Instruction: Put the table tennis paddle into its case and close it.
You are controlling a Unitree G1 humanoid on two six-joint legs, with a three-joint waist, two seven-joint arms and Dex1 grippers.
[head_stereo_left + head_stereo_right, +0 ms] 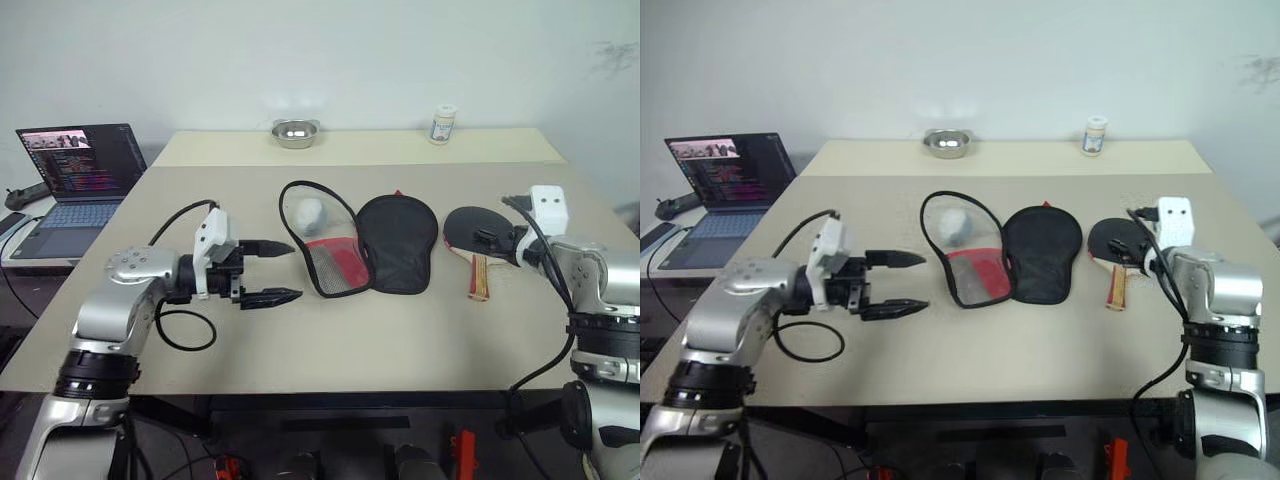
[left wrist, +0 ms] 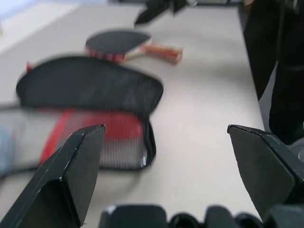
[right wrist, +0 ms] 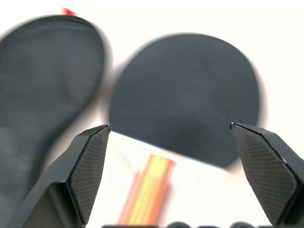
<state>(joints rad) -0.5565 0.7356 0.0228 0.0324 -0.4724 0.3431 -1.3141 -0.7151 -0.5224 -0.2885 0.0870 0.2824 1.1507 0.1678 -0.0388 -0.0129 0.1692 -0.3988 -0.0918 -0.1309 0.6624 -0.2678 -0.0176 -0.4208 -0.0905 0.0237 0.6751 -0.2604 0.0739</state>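
Left eye view: no writing legible on case.

The paddle is laid flat on the desk, toward its right edge, black rubber face up, with the light wooden, red-marked handle pointed at the near edge. The case is spread open just beside it, toward the desk's middle, apart from it: the black fabric half is laid next to the paddle, and the half with the red panel and black mesh pocket is folded out to the left, something pale seen in its rounded part
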